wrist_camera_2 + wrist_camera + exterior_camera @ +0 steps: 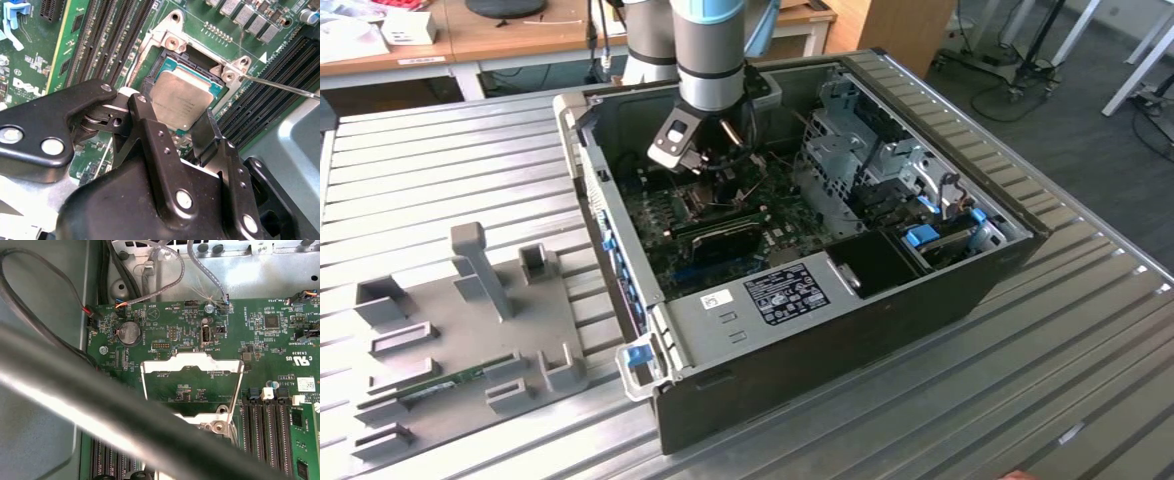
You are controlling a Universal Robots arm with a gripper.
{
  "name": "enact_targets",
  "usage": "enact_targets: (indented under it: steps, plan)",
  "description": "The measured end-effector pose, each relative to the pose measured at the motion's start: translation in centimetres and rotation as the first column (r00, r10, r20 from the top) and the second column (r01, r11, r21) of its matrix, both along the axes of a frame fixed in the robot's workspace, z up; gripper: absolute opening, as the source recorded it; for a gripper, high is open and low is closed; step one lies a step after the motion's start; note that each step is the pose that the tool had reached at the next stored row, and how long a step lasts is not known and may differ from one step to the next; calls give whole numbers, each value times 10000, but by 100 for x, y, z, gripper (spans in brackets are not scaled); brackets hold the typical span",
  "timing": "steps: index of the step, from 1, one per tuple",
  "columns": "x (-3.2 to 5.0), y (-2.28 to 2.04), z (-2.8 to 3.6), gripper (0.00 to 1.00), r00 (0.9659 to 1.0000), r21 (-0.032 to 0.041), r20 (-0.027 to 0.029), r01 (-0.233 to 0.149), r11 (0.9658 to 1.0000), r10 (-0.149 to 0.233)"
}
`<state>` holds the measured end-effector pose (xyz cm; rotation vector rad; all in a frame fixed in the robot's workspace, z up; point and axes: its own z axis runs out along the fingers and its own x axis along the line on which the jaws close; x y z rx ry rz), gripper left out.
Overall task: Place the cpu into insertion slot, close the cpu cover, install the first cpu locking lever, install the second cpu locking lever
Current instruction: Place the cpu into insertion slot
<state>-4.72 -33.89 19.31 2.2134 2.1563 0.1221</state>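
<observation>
Well, pincer [172, 114]: we see it close over the cpu [181, 97], at one edge; we cannot tell whether it grips.
cpu: flat, metal top up; square, so no long axis.
insertion slot [161, 67]: holds the cpu.
cpu cover [200, 357]: raised open.

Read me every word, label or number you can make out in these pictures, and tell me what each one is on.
black label on the computer case: lines of print, too small to read.
white sticker beside it: too small to read.
cpu top: faint etched lines, too blurred to read.
motherboard: white printed markings, too small to read reliably.
white tag on the motherboard: too small to read.
Nothing can be quoted with confidence.
</observation>
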Motion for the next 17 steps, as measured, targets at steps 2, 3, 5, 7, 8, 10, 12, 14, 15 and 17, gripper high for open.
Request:
enact_targets:
  steps: [2,3,5,7,8,10,12,14,15,17]
  plan:
    - [0,0,-1,55,10000,-2,-1,0,10000,0]
    - [0,0,-1,55,10000,-1,0,0,10000,0]
    - [0,0,-3,55,10000,1,2,0,10000,0]
    - [0,0,-7,55,10000,0,1,0,10000,0]
    - [0,0,-10,55,10000,-1,-1,0,10000,0]
    - [0,-1,-10,55,10000,-3,-1,0,10000,0]
    - [0,0,-12,55,10000,-1,0,0,10000,0]
    - [0,0,-12,55,10000,0,1,0,10000,0]
    - [0,0,-13,55,10000,0,1,0,10000,0]
    - [0,0,-13,55,10000,1,2,0,10000,0]
